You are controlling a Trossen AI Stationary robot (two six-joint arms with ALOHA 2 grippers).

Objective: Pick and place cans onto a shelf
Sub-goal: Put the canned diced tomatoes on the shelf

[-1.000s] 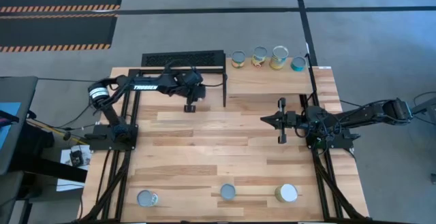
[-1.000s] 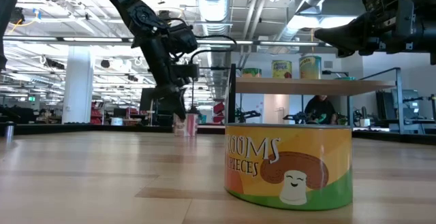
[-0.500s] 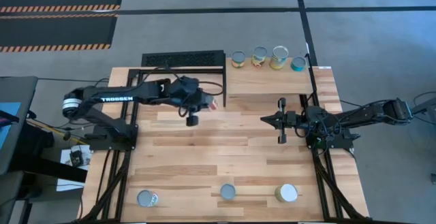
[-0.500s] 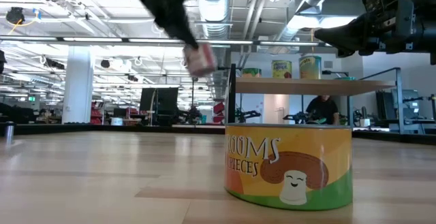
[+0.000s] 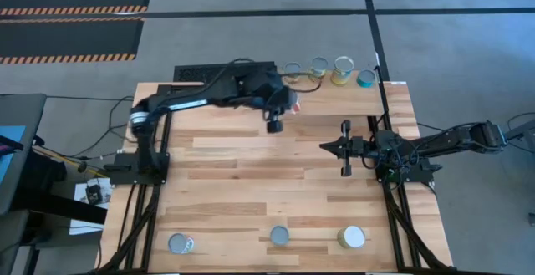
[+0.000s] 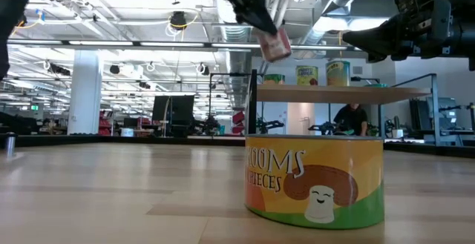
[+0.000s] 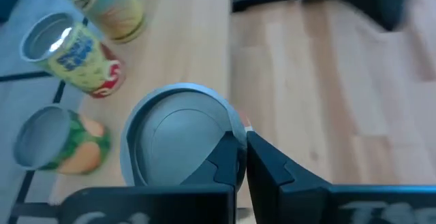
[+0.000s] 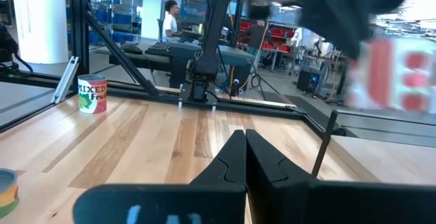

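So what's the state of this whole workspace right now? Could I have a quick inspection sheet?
Surface: light wood plank table, bare in the middle.
Job's things: four cans stand in a row on the shelf; three cans wait along the near edge; one red-labelled can is in the air.
Clutter: black perforated rack at the far edge.
Grippers: left gripper carries the red-labelled can beside the shelf, jaws shut on it; right gripper waits over the table's right side, jaws shut.
Cables: some on the floor by the left arm's base.
Surroundings: striped floor mat; a person beyond the table.

Closed fingers (image 8: 240, 157) over wooden table (image 8: 136, 139); 1 can (image 8: 92, 95) far off.
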